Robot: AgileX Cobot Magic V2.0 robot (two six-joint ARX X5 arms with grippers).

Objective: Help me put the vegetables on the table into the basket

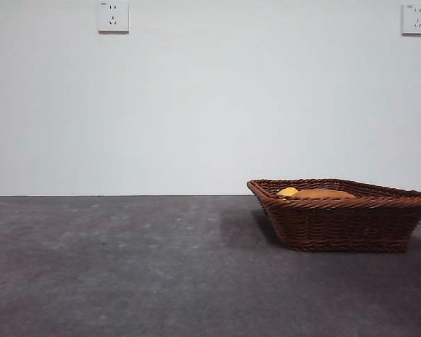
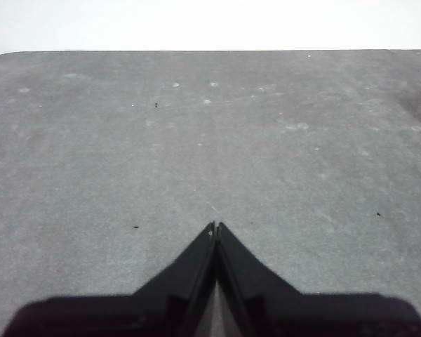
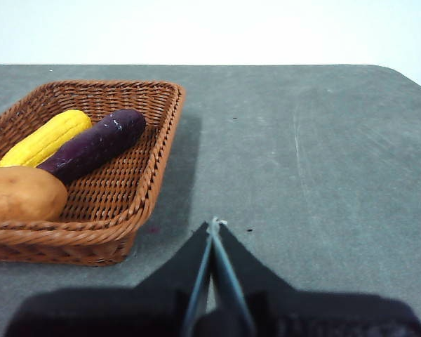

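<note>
Your two grippers, left (image 2: 215, 226) and right (image 3: 214, 223), have their fingers clenched on nothing above the matte, mottled grey table (image 1: 126, 267). At the right you see the woven wicker basket (image 1: 344, 223) holding the bumpy corn cob (image 3: 45, 137), the smooth eggplant (image 3: 92, 145) and the oval potato (image 3: 22, 194).

Yellow corn cob (image 3: 45, 138), dark purple eggplant (image 3: 93, 145), brown potato (image 3: 22, 194), brown woven basket (image 3: 153, 165).

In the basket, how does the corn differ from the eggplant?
The corn is yellow and bumpy; the eggplant is dark purple and smooth. The corn lies nearer the basket wall; the eggplant lies beside it, toward the middle. Both are long, lie flat side by side, and point the same way.
</note>
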